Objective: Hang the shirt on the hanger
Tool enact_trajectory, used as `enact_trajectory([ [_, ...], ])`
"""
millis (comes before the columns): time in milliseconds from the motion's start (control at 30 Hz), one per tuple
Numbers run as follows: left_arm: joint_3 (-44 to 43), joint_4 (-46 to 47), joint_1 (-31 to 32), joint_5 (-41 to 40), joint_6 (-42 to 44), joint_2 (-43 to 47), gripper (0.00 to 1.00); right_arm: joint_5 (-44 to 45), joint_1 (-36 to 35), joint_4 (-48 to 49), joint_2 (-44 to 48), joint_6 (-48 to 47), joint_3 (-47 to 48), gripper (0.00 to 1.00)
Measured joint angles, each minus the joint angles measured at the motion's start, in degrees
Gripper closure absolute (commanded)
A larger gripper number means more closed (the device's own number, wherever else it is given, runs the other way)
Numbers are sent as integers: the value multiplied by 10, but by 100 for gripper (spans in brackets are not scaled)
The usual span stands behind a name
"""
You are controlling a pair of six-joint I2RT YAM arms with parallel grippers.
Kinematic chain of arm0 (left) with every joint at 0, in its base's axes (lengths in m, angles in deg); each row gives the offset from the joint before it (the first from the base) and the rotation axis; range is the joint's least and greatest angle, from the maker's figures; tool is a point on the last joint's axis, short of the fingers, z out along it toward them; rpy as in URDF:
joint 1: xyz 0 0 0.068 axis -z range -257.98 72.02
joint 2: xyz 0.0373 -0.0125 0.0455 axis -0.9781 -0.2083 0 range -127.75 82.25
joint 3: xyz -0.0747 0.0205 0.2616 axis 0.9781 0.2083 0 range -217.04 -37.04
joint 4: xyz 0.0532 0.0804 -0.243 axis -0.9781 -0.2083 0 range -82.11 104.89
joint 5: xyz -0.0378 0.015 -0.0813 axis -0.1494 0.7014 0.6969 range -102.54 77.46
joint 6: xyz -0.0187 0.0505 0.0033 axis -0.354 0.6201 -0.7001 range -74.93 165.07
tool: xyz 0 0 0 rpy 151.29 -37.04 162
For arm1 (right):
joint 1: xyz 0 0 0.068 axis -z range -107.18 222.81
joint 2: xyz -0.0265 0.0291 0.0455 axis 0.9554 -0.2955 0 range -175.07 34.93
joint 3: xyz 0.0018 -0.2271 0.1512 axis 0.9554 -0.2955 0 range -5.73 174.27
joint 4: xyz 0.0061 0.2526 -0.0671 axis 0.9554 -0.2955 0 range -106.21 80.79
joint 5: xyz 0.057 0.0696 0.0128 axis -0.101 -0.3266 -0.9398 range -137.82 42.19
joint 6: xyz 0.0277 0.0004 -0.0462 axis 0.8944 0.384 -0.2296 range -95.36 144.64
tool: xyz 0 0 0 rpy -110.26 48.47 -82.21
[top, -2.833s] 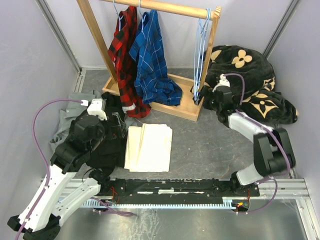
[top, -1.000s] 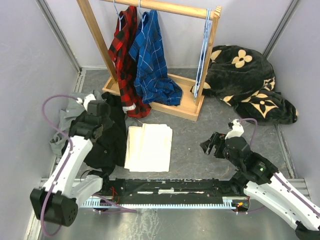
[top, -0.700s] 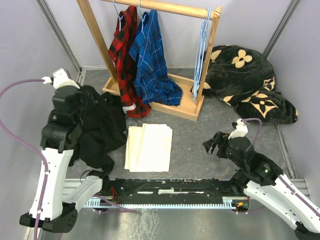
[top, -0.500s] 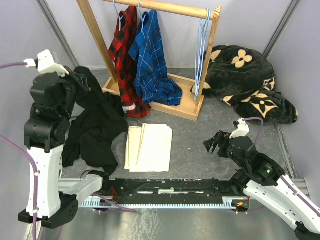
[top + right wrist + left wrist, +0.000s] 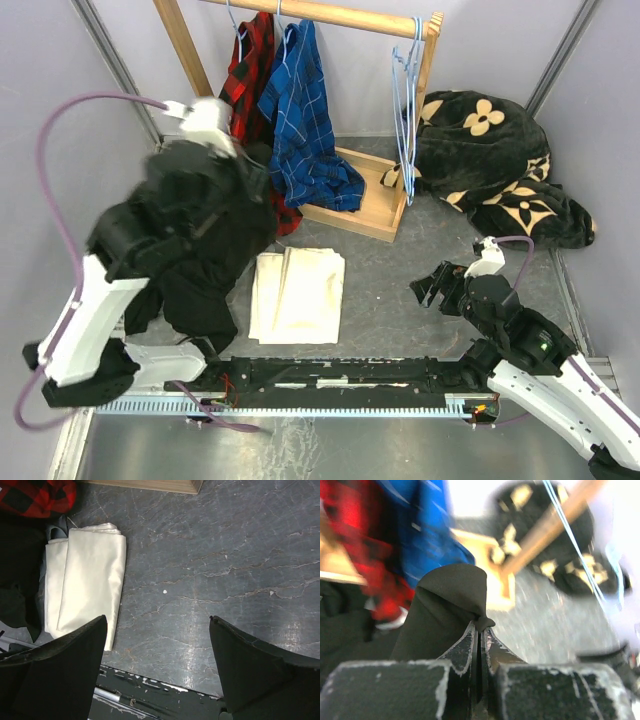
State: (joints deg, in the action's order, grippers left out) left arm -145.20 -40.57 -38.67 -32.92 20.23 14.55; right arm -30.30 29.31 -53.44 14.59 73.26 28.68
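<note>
- Since a moment earlier, the left arm had swung toward the wooden rack (image 5: 345, 16), carrying the shirt (image 5: 197, 298) along.
- Left fingers (image 5: 461, 652) were pinched together on a fold of the shirt, fabric bunching just past their tips.
- Right fingers (image 5: 60, 665) stood wide apart over the counter (image 5: 225, 555), holding nothing.
- The hanger (image 5: 405, 100) hung on the rack's rail, apart from the shirt.

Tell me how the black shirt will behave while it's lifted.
Likely floppy: the shirt drapes in loose folds below the left fingers. Probably light, since a small pinch of fabric holds it. It may swing when moved.
</note>
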Motion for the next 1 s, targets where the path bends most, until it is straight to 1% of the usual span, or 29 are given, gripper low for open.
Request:
enact_trajectory([
  [33, 18, 5, 69, -36, -8, -4, 97, 3, 0, -2, 0, 0, 0, 10],
  [67, 33, 8, 116, -59, -15, -8, 96, 6, 0, -5, 1, 1, 0, 10],
  [100, 60, 19, 179, -99, -24, -13, 90, 9, 0, -8, 4, 2, 0, 10],
  [133, 86, 25, 222, -122, -31, -19, 81, 12, 0, -11, 8, 2, 0, 10],
  [167, 113, 34, 253, -140, -40, -26, 70, 14, 0, -15, 12, 3, 0, 9],
  [200, 138, 43, 270, -148, -46, -30, 59, 19, 0, -20, 18, 5, 0, 8],
  [233, 172, 52, 282, -159, -53, -31, 40, 23, 0, -25, 25, 6, 0, 7],
  [267, 205, 57, 287, -170, -61, -30, 29, 27, 0, -32, 31, 7, 1, 5],
  [300, 233, 61, 287, -179, -69, -26, 23, 31, 0, -39, 37, 7, 1, 4],
  [400, 284, 61, 282, -203, -86, -3, 14, 42, 0, -60, 44, 7, 5, 2],
  [467, 301, 58, 271, -213, -94, 26, 12, 51, 0, -75, 42, 5, 12, 1],
  [533, 316, 59, 242, -215, -98, 66, 11, 58, 0, -87, 34, -2, 23, 1],
  [600, 337, 61, 187, -209, -99, 109, 10, 56, 0, -92, 21, -16, 36, 2],
  [700, 378, 64, 80, -170, -97, 155, 10, 44, 0, -90, -5, -44, 54, 4],
  [800, 413, 63, -22, -117, -85, 172, 10, 16, 0, -78, -69, -75, 78, 4],
  [867, 429, 63, -63, -89, -78, 166, 10, -5, -4, -54, -123, -90, 89, 4],
  [933, 444, 63, -99, -61, -72, 156, 11, -17, -28, -19, -183, -100, 93, 3],
  [1000, 456, 61, -131, -36, -69, 148, 11, -10, -75, 11, -236, -106, 96, 3],
])
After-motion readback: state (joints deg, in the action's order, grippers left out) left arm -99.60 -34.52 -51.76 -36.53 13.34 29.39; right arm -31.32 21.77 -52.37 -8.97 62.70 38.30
